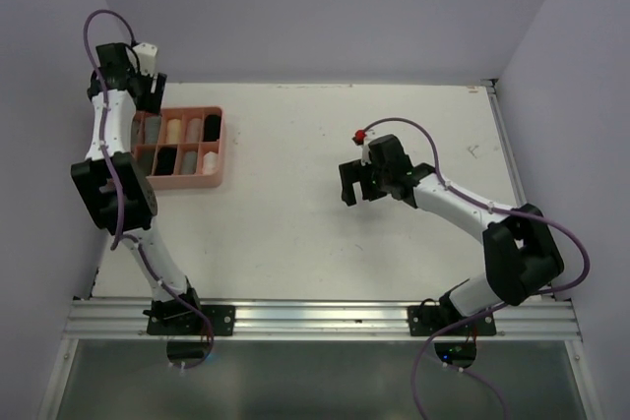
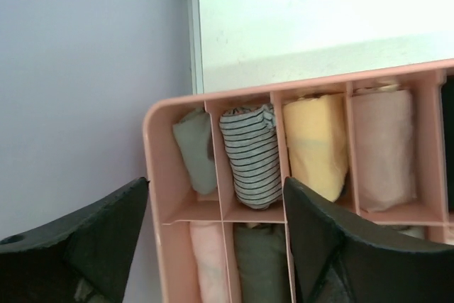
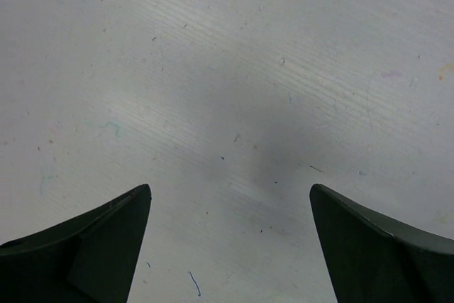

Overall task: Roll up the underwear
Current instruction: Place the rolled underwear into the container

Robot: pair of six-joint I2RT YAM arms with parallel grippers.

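Underwear (image 2: 250, 157): rolls sitting in tray (image 2: 157, 168) compartments, ten o'clock, walls probably keeping them wound. Left hand (image 2: 216, 184) hovering above, spread, empty; right hand (image 3: 230, 196) idling, spread, empty.

No readable text showing anywhere. Walls of pink tray (image 2: 157, 168) and rolled underwear (image 2: 248, 161) are carrying no lettering; table (image 3: 227, 69) is showing only faint scuffs and pen flecks (none forming characters or digits).
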